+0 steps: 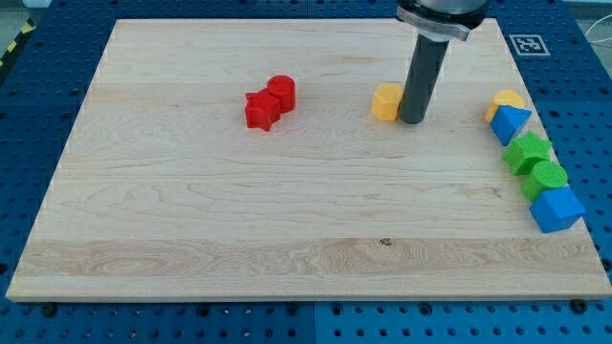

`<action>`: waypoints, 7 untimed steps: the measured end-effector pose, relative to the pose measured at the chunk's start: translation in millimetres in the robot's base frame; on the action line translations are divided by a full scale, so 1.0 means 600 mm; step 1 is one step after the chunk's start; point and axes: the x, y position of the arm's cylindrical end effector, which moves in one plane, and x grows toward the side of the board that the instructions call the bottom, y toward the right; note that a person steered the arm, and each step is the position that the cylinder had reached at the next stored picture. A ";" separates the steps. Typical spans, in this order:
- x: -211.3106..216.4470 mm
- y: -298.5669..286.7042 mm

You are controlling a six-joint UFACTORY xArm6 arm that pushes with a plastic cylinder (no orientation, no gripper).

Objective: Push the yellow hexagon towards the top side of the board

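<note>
Eight blocks lie on the wooden board (191,220); one is the task's thing. The yellow hexagon (386,101) sits in the upper half of the board, right of centre. All places below are given from this hexagon.

My tip (412,120) stands just to the hexagon's right, touching or nearly so; the gap cannot be made out. The tip is level with the hexagon's lower edge, not below it. The arm carries no claw, only a rod, so there is nothing to be open, clenched or grasping.

Well to the hexagon's left lie a red star (260,111) and a red cylinder (282,91), touching each other. Well to its right, along the board's right edge, lie a second yellow block (506,100), shape unclear, a blue triangular block (513,125), a green star-like block (527,152), a green round block (548,177) and a blue cube (557,209).

Risks, as judged: from this side position, a move toward the view's top would likely slip past the hexagon or only graze it. A move leftward would drive it toward the red pair instead of the top edge. An off-centre contact from below could spin it aside. The top edge is near; a long push could send it off the board.

No containers are in view.
</note>
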 end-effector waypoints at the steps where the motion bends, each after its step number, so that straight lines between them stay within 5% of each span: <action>1: 0.030 0.000; 2: 0.070 -0.007; 4: -0.007 -0.053; 7: -0.021 -0.072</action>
